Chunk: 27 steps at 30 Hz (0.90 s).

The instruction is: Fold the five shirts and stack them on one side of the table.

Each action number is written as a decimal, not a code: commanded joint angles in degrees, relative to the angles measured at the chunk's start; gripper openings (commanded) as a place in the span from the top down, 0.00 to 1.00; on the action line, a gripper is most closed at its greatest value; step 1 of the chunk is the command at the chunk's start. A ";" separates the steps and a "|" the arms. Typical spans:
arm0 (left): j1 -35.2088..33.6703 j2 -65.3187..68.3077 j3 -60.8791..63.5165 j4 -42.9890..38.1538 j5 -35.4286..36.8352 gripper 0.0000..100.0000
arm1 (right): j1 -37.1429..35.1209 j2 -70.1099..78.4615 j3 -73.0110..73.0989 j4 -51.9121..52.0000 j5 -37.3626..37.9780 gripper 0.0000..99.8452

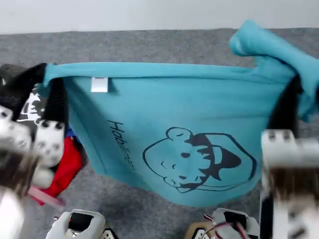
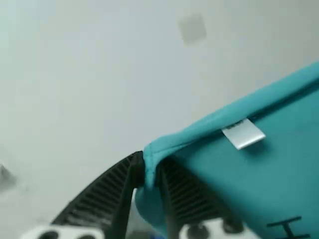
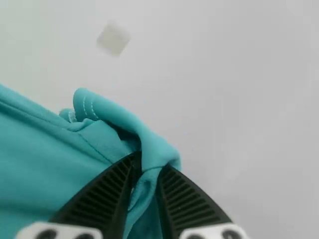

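Grey bench (image 1: 149,45) surface, near left: a heap of unfolded shirts (image 1: 67,169), red among them, crowds the laying space. Beyond it the teal shirt (image 1: 189,114) hangs stretched, left end effector (image 2: 149,174) and right end effector (image 3: 144,174) each clamped on a top corner. No folded stack shows, so the work looks barely begun.

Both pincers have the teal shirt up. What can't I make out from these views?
High view: the teal shirt covers most of the table; what lies beneath is hidden.
High view: the red shirt and black-and-white cloth sit partly behind the blurred left arm; count unclear.
Wrist views: left pincer and right pincer bases cut off by the edge.
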 commanded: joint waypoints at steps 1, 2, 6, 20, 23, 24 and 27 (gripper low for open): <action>-3.87 -1.05 12.70 0.97 -0.62 1.00 | 1.89 0.66 12.40 2.07 0.26 0.99; -4.31 -1.05 16.48 0.97 -0.62 1.00 | 1.89 0.92 16.44 1.89 0.26 0.99; -4.75 -0.88 32.31 -1.14 -0.70 1.00 | 1.27 1.27 35.52 -1.80 0.18 0.99; -4.92 -0.88 78.73 -25.14 -11.78 1.00 | -5.85 9.63 86.77 -32.84 0.62 0.99; -4.92 -0.88 82.24 -26.64 -11.87 1.00 | -8.48 13.05 88.00 -33.45 0.62 0.99; -4.92 -0.88 82.95 -26.90 -11.87 1.00 | -9.10 14.11 87.74 -33.45 0.62 0.99; -4.92 -0.88 83.74 -27.16 -11.87 1.00 | -9.98 15.08 86.68 -33.01 0.44 0.95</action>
